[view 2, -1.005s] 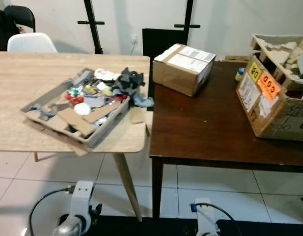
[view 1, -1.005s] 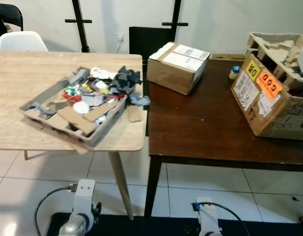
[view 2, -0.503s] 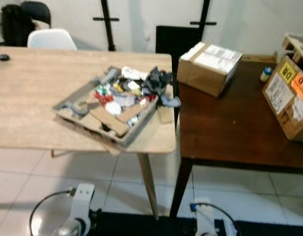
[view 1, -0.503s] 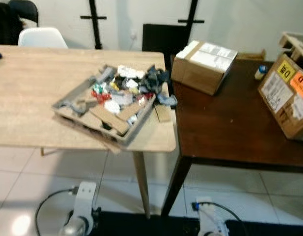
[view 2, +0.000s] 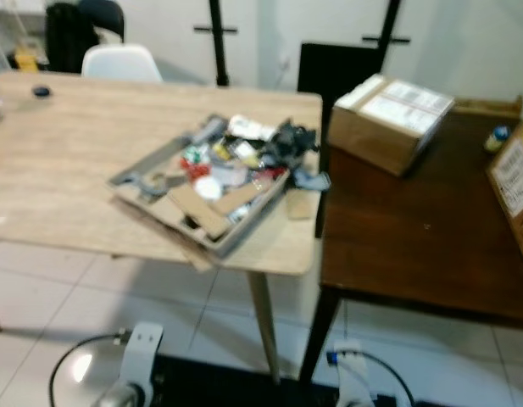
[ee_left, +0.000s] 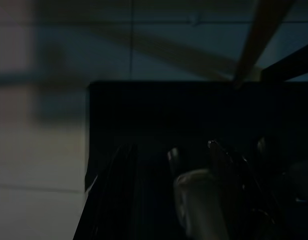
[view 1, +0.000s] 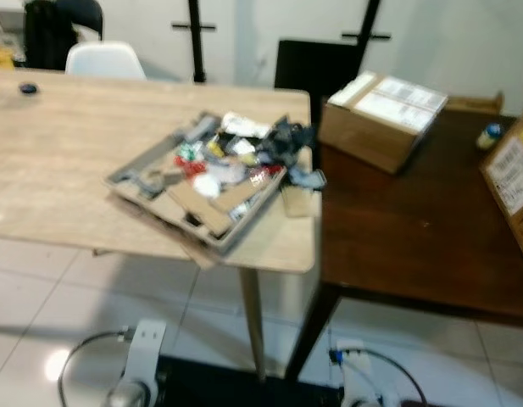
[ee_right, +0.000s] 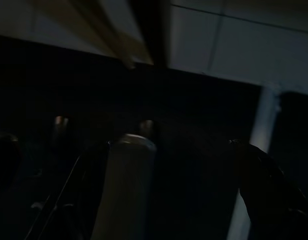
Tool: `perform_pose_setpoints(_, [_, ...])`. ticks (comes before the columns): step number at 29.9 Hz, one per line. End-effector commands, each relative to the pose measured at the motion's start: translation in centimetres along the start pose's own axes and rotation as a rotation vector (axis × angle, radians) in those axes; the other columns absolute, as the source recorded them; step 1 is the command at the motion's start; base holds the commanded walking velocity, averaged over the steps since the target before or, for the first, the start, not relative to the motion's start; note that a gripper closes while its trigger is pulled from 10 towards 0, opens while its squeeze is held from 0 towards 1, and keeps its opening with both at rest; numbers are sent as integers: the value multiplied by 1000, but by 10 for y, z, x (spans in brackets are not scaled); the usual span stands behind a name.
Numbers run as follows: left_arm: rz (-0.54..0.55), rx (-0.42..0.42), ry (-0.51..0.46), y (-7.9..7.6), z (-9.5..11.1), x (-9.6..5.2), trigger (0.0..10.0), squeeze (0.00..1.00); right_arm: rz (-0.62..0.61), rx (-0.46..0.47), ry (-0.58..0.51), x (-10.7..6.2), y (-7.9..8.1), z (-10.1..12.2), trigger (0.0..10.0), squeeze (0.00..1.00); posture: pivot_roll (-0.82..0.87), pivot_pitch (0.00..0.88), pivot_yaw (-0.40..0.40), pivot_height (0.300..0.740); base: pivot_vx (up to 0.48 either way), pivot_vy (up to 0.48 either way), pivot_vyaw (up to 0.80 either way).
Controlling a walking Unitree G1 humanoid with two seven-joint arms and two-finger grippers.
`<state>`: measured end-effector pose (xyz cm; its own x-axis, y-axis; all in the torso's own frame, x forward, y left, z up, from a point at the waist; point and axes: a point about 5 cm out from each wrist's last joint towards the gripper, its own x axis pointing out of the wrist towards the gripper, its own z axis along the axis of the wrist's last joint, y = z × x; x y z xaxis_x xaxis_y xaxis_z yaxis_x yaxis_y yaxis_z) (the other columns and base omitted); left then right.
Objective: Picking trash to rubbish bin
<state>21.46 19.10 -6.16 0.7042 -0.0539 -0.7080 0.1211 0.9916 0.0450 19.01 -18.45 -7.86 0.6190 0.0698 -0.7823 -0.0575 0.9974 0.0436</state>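
A grey cardboard tray (view 1: 132, 172) lies tilted near the right end of the light wooden table (view 1: 58, 161). It is heaped with mixed trash (view 1: 231, 161): card scraps, dark crumpled pieces, red, green and white wrappers. A loose card piece (view 1: 295, 202) lies beside it at the table's edge. Both arms hang idle low in front of me, the left arm (view 1: 141, 365) and the right arm (view 1: 354, 381), far below the tray. In the dark wrist views my left gripper (ee_left: 168, 150) and right gripper (ee_right: 166, 150) point down at a black base and floor tiles.
A dark brown table (view 1: 414, 229) adjoins on the right, carrying a taped cardboard box (view 1: 381, 108), a small bottle (view 1: 490, 136) and another box (view 1: 515, 182) at the picture's edge. A white chair (view 1: 104, 61) and black stands are behind. White tiled floor (view 1: 66, 297) lies below.
The whole picture has shifted right and is blurrier, so the camera has turned left. The tray, trash and boxes keep their places on the tables. Both arms still hang.
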Motion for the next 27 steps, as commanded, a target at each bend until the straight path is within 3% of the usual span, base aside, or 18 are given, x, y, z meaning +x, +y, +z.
perform_pose_setpoints(1, [17, 8, -3, 4, -3, -2, 10000, 0, 5, 17, 24, -1, 3, -8, 10000, 0, 110, 96, -5, 740, 0, 0, 0])
perform_pose_setpoints(4, [28, -4, -7, 7, -3, -2, 10000, 0, 6, 18, 19, -1, 2, -7, 10000, 0, 110, 95, -4, 740, 0, 0, 0])
perform_pose_setpoints(7, [63, -33, -12, 20, -4, -6, 10000, 0, 9, 21, -5, -1, 0, -3, 10000, 0, 111, 98, -9, 740, 0, 0, 0])
perform_pose_setpoints(16, [68, -73, -14, 24, -8, -7, 10000, 0, 7, 6, -13, -1, -3, -1, 10000, 0, 114, 102, -19, 740, 0, 107, 0])
perform_pose_setpoints(17, [64, -30, -14, 25, -8, -8, 10000, 0, 4, 5, -20, -1, -3, 0, 10000, 0, 112, 101, -17, 740, 0, 0, 0])
perform_pose_setpoints(22, [77, 30, -7, 35, -7, -11, 10000, 0, 11, 14, -34, -1, -5, 3, 10000, 0, 112, 99, -15, 740, 0, 0, 0])
perform_pose_setpoints(23, [44, 156, -54, 39, 2, -12, 10000, 0, 40, 3, -46, -1, -7, 7, 10000, 0, 114, 99, -15, 740, 0, 0, 0])
perform_pose_setpoints(27, [-46, 293, -132, 35, 19, -12, 10000, 0, 86, -16, -68, -2, -10, 15, 10000, 0, 115, 100, -15, 740, 0, 0, 0])
